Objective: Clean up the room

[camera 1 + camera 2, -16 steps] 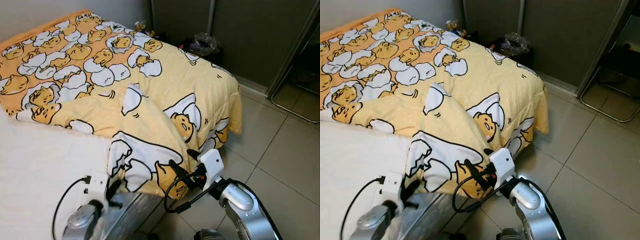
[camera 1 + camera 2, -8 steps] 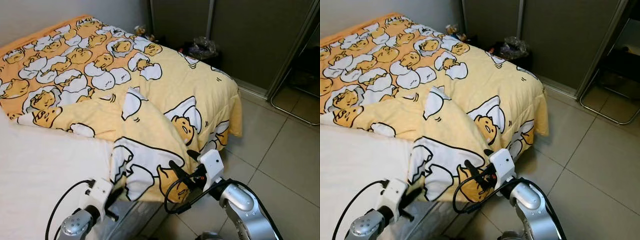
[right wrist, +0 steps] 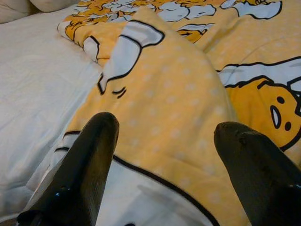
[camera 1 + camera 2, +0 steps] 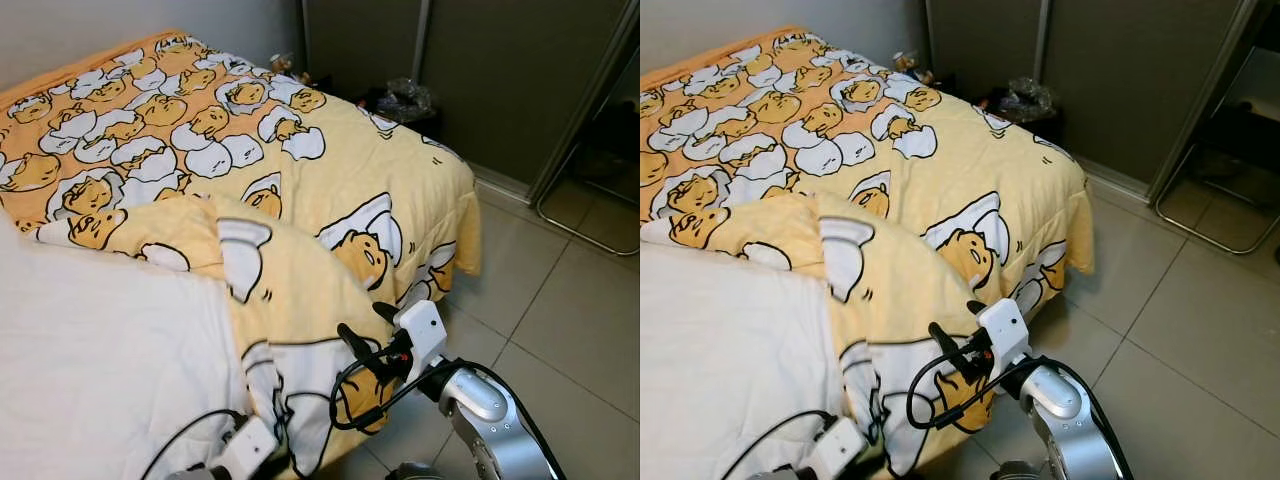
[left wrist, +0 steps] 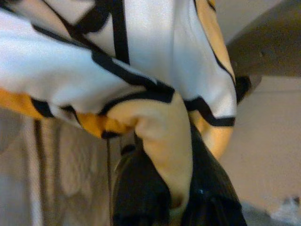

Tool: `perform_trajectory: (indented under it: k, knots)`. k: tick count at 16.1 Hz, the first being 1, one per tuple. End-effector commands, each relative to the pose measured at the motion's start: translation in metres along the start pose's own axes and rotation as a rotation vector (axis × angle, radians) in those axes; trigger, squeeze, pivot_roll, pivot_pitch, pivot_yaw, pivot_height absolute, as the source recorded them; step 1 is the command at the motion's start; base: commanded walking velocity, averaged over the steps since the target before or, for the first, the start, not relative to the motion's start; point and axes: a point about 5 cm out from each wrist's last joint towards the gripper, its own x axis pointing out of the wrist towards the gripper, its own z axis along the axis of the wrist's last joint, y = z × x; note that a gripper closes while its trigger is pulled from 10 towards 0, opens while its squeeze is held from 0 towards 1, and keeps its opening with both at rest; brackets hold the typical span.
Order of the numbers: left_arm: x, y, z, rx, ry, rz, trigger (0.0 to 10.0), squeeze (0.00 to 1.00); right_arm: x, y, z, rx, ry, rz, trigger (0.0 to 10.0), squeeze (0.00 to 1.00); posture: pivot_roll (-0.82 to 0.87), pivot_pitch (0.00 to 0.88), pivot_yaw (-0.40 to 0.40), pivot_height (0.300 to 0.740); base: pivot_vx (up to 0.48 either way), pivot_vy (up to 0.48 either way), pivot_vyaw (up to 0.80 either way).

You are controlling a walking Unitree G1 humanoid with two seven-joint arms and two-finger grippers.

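Even indoor light is falling on the bed (image 4: 90, 360); the sheet is reading bright, nearly washed out. The quilt (image 4: 330, 170) is showing sharp, without glare. The far cabinet doors (image 4: 480, 70) are sitting dim. The floor (image 4: 570, 330) is carrying a soft sheen. In the left wrist view the quilt fold is blurring at close range, with deep shadow beneath. The right wrist view's fingers (image 3: 84, 174) are appearing soft-edged.

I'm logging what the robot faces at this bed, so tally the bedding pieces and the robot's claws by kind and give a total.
Egg-print yellow blanket: 1
White sheet: 1
Pillows: 2
Claws: 2, the left claw shut on the blanket's edge, the right claw open above the blanket
Total: 6
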Motion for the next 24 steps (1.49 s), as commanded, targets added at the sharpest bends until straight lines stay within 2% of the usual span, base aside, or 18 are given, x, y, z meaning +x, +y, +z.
perform_trajectory:
  k: [1,4,7,10,14,19,20,22,24]
  knots:
    - [-0.003,-0.004,-0.013,-0.004,0.074,-0.007,0.0,0.00,0.002,0.002,0.000,0.000,0.002,0.015,10.0,0.00,-0.19,0.058,0.126,0.740,0.000,0.000,0.00]
    - [-0.006,-0.009,-0.028,0.004,0.185,0.017,0.0,0.00,0.001,0.003,-0.001,0.001,0.003,0.018,10.0,0.00,-0.19,0.057,0.125,0.740,0.000,0.000,0.00]
    - [0.002,-0.014,-0.027,0.030,0.222,0.042,0.0,0.00,0.002,0.003,-0.001,-0.001,0.004,0.025,10.0,0.00,-0.19,0.055,0.119,0.740,0.000,0.000,0.00]
    - [0.008,-0.020,-0.023,0.067,0.223,0.018,0.0,0.00,0.003,0.003,0.000,-0.003,0.005,0.029,10.0,0.00,-0.19,0.054,0.117,0.740,0.000,0.000,0.00]
    - [0.006,-0.013,-0.017,0.098,0.188,-0.044,0.0,0.00,0.003,0.004,-0.002,-0.001,0.011,0.037,10.0,0.00,-0.19,0.054,0.114,0.740,0.000,0.000,0.00]
    - [0.021,-0.031,-0.002,0.156,0.131,-0.101,0.0,0.00,0.002,0.004,-0.003,-0.001,0.018,0.045,10.0,0.00,-0.19,0.057,0.108,0.740,0.000,0.000,0.00]
    - [0.024,-0.034,0.000,0.139,0.122,-0.078,0.0,0.00,0.002,0.004,-0.004,-0.001,0.020,0.048,10.0,0.00,-0.19,0.056,0.107,0.740,0.000,0.000,0.00]
    - [0.025,-0.036,-0.001,0.117,0.119,-0.057,0.0,0.00,0.003,0.005,-0.004,0.000,0.021,0.051,10.0,0.00,-0.18,0.055,0.104,0.740,0.000,0.000,0.00]
    - [0.014,-0.029,-0.013,0.116,0.144,-0.040,0.0,0.00,0.003,0.005,-0.004,-0.001,0.022,0.055,10.0,0.00,-0.18,0.054,0.103,0.740,0.000,0.000,0.00]
